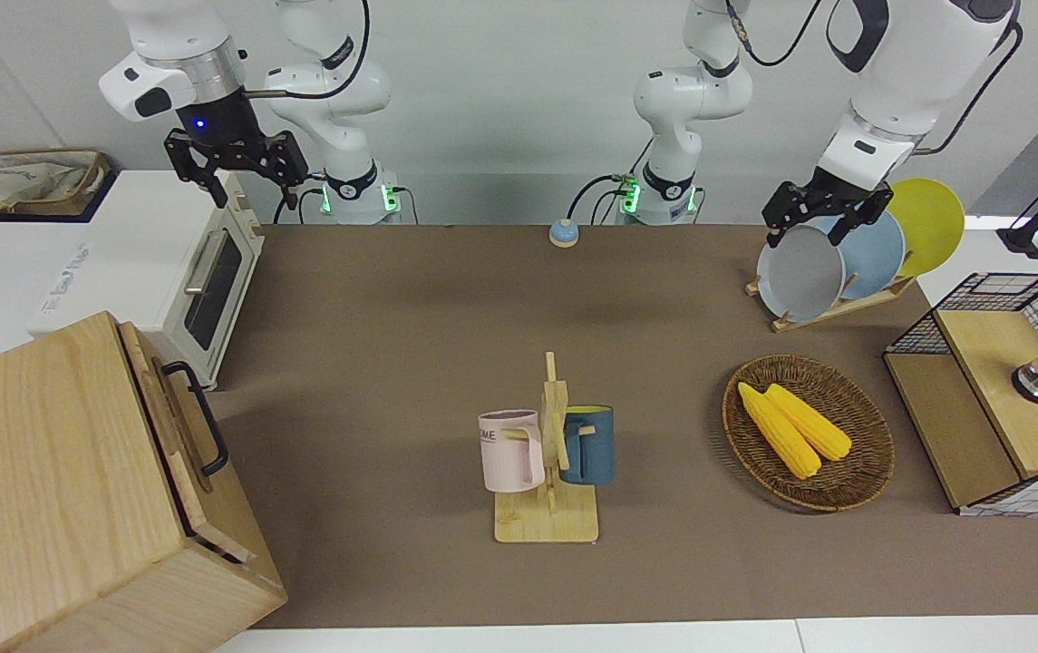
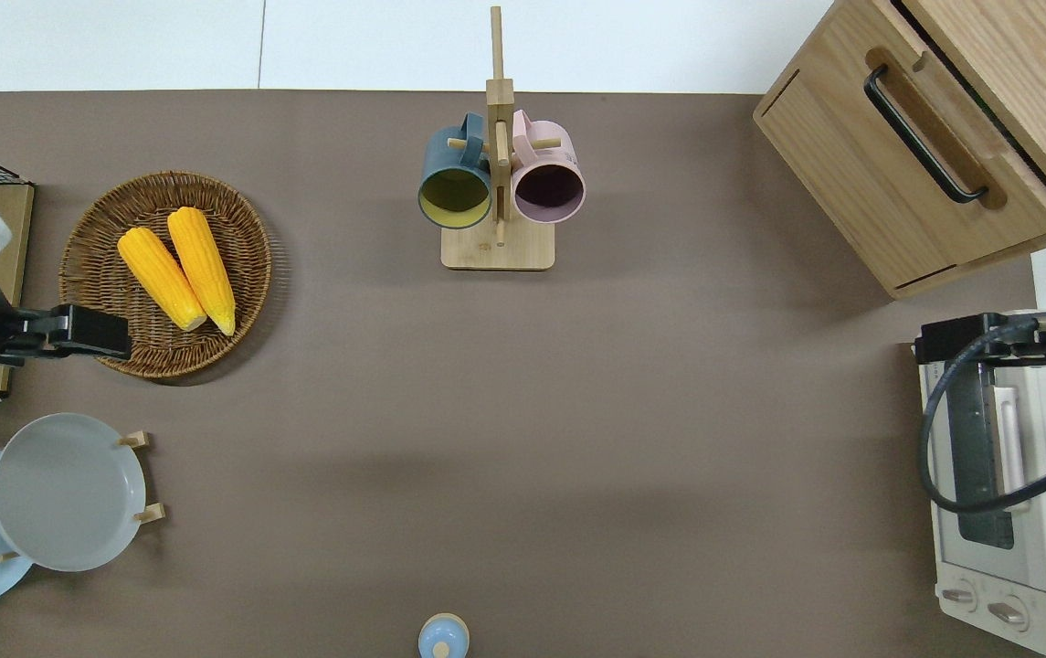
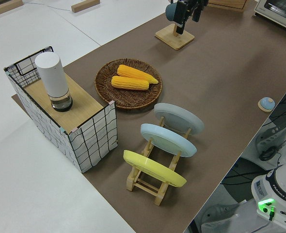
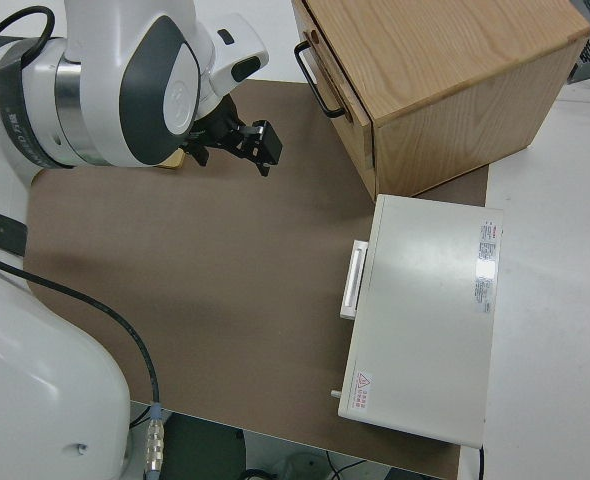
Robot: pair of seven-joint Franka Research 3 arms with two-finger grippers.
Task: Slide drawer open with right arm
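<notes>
The drawer (image 1: 165, 426) is the shallow top part of a big light-wood box at the right arm's end of the table, and its front lies close against the box. Its black bar handle (image 1: 206, 419) faces the table's middle. The overhead view shows the same drawer (image 2: 979, 128) and handle (image 2: 923, 135). My right gripper (image 1: 249, 192) hangs open and empty, with a blue light at its wrist. Seen from overhead, the right gripper (image 2: 943, 340) is over the oven's corner nearest the box, well short of the handle. The left arm is parked, its gripper (image 1: 807, 234) open.
A white toaster oven (image 2: 1034, 548) stands beside the wooden box, nearer to the robots. A mug rack (image 1: 548, 453) with two mugs stands mid-table. Toward the left arm's end are a corn basket (image 1: 872, 453), a plate rack (image 1: 831, 313) and a wire-mesh box (image 1: 954, 426).
</notes>
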